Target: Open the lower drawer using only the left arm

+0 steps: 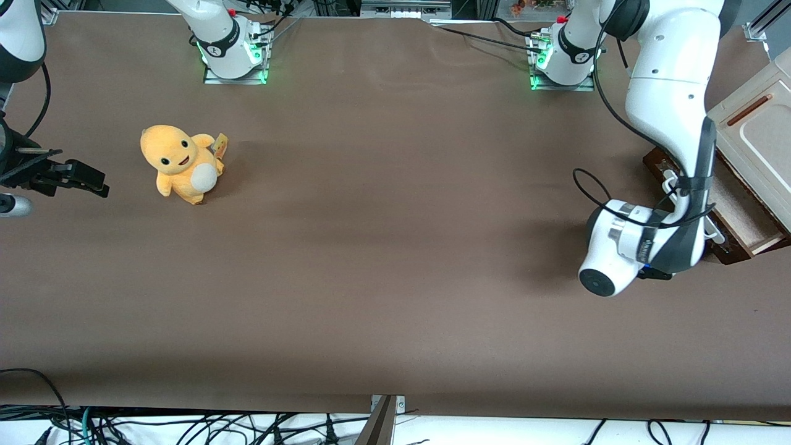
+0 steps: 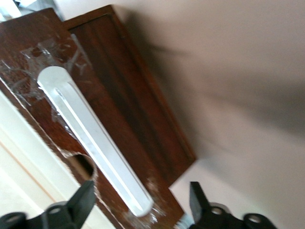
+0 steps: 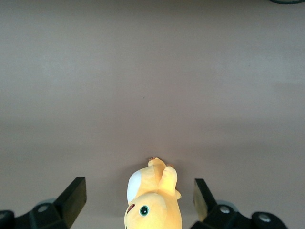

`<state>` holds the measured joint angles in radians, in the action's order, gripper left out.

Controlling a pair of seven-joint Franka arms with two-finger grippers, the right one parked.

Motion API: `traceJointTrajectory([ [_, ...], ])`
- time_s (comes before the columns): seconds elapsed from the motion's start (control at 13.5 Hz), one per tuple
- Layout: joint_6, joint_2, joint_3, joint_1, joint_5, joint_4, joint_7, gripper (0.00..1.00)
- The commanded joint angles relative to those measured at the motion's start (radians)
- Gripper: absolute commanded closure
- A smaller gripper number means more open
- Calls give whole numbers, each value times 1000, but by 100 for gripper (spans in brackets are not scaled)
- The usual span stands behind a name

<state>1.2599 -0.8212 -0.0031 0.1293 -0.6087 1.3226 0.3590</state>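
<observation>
The lower drawer (image 1: 738, 216) sits partly pulled out of the cream cabinet (image 1: 757, 133) at the working arm's end of the counter (image 1: 383, 259). The end effector (image 2: 142, 202) hangs just before its front, fingers apart astride the white bar handle (image 2: 95, 140). Rigid wood on slides, likely light; that glossy handle is the place to grip.

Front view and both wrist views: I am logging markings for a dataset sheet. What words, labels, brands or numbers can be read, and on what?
No text can be read in any view.
The tag on the yellow plush toy: print too small to read.
The band on the left arm near its wrist: marks too blurred to read.
The lower drawer and its white handle carry no lettering; the gripper, fingers open, sits at the handle's end.
</observation>
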Motion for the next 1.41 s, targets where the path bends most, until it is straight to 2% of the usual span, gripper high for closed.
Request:
traceJointTrajectory([
  [0.0, -11, 26, 5, -17, 188, -100, -35, 0],
  [0.22, 7, 149, 2, -89, 396, -106, -44, 0],
  [0.37, 67, 244, 0, -146, 533, -85, -115, 0],
  [0.52, 78, 287, 0, -194, 618, -85, -173, 0],
  [0.74, 96, 345, 0, -227, 656, -71, -181, 0],
  [1.04, 401, 658, 20, -220, 679, 330, -337, 0],
  [1.19, 418, 717, 67, -163, 681, 360, -365, 0],
  [1.33, 423, 767, 77, -111, 672, 357, -440, 0],
])
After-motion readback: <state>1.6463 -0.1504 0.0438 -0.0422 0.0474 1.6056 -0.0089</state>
